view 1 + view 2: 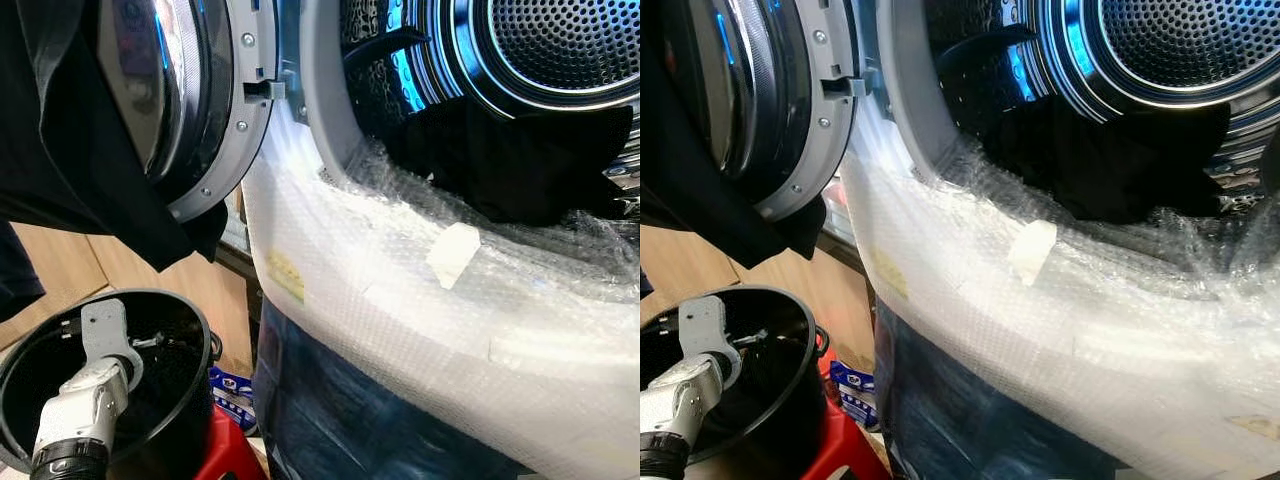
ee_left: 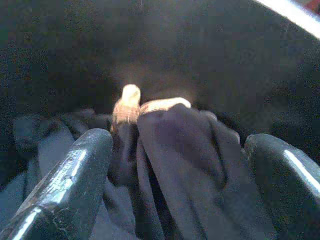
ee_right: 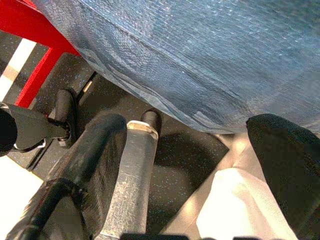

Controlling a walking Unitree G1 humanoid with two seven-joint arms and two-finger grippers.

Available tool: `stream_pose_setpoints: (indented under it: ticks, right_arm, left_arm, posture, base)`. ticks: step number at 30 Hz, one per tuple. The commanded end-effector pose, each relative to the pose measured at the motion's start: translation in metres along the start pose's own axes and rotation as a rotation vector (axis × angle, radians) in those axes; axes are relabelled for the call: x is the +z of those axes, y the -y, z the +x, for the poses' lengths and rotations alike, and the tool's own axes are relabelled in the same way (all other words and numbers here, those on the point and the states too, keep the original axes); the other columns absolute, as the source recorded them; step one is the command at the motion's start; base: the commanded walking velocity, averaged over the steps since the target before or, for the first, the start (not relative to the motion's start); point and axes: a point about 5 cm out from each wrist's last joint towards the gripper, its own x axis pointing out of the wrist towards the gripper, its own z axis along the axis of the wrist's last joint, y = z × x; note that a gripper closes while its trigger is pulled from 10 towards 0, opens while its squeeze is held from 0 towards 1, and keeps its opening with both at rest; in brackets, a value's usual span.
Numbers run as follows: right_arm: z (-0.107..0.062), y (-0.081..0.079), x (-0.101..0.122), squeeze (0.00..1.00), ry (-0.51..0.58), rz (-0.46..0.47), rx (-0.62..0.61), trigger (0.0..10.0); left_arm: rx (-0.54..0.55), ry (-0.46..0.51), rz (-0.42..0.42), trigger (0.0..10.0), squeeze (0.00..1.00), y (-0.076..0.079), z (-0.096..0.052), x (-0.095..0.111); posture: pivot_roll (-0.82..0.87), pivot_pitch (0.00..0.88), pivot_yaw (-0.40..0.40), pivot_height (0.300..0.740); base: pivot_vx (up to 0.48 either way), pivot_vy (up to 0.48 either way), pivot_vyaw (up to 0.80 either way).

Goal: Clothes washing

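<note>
Dark clothes: soft, limp fabric, light in judgement, likely to drape and trail when lifted; best taken at a bunched fold, not a flat edge. A pale tag or tie sits on the heap's crest.

Location: inside the black bucket, low at the robot's left, beside the washer's bubble-wrapped front.

Left hand: down in the bucket, fingers spread wide, one to each side of a raised fold, which lies between them; contact cannot be told.

Further garments: one dark piece in the drum mouth; another draped over the open door.

Right hand: idle, fingers apart, low by the machine's wrapped side.
</note>
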Motion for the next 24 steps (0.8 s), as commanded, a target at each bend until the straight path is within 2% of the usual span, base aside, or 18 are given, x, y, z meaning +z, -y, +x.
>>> stream_pose_setpoints:
  ticks: [1,4,9,12,17,21,24]
  right_arm:
    - [-0.001,0.003,0.000,0.00,0.007,-0.011,0.000,10.0]
    - [0.000,0.001,0.002,0.00,0.018,0.000,0.008,10.0]
    - [-0.001,0.002,0.002,0.00,0.022,-0.004,0.009,10.0]
    - [-0.001,0.003,0.001,0.00,0.024,-0.004,0.008,10.0]
    - [-0.003,0.007,-0.003,0.00,0.022,-0.003,0.003,10.0]
    - [-0.003,0.008,-0.008,0.00,0.006,-0.028,-0.005,10.0]
    - [-0.003,0.007,-0.009,0.00,0.011,0.001,-0.006,10.0]
  left_arm:
    - [0.011,-0.001,0.005,10.0,1.00,-0.002,0.003,0.001]
    - [0.004,-0.025,0.000,10.0,1.00,-0.002,0.004,-0.007]
    - [-0.041,-0.046,-0.072,10.0,1.00,0.001,0.009,-0.013]
    - [-0.069,-0.051,-0.071,10.0,1.00,0.005,0.011,-0.013]
    - [-0.115,0.000,-0.070,10.0,1.00,0.013,0.015,-0.002]
    - [-0.118,-0.020,-0.044,10.0,1.00,0.015,0.017,-0.003]
    - [-0.105,-0.027,-0.052,10.0,1.00,0.016,0.019,-0.002]
  posture:
    - [0.05,0.027,-0.097,0.740]
    - [0.05,0.031,-0.100,0.740]
    - [0.03,0.041,-0.107,0.740]
    - [0.03,0.041,-0.109,0.740]
    - [0.01,0.045,-0.113,0.740]
    - [0.01,0.034,-0.112,0.740]
    - [0.01,0.033,-0.113,0.740]
  base:
    - [0.000,0.000,0.00]
    - [0.000,0.000,0.00]
    - [0.000,0.000,0.00]
    - [0.000,0.000,0.00]
    - [0.000,0.000,0.00]
    - [0.000,0.000,0.00]
    - [0.000,0.000,0.00]
